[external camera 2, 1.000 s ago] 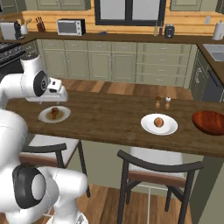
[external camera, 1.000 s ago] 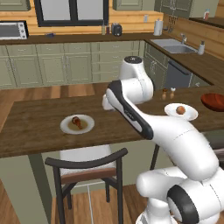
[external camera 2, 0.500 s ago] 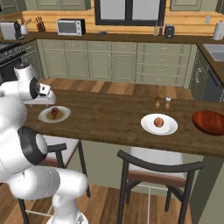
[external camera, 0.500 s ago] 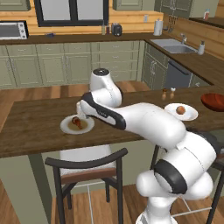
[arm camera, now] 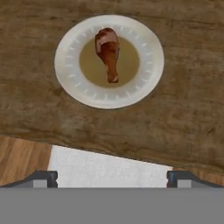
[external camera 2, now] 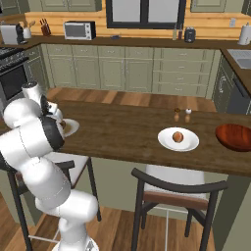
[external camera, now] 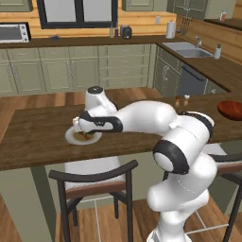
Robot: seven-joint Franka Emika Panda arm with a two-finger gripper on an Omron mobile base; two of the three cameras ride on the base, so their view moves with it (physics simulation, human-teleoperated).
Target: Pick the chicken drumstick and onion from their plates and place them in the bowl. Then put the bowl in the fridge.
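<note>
A: Gripper [arm camera: 112,178]?
B: We see its jaws spread wide, nothing between them, hanging over the chicken drumstick [arm camera: 109,52], which lies mid-plate [arm camera: 148,74] on the wooden counter [arm camera: 183,122].
A: Others?
B: We mark the onion [external camera 2: 178,137] on its own plate [external camera 2: 164,141], bowl [external camera 2: 235,137] beside it at the counter's end.

drumstick [arm camera: 108,51]: golden-brown | plate [arm camera: 144,83]: white, tan centre | onion [external camera 2: 178,137]: orange-brown | bowl [external camera 2: 235,137]: reddish-brown

Golden-brown drumstick [arm camera: 108,52] lies on one white plate [arm camera: 70,81], onion [external camera 2: 178,137] on another.
</note>
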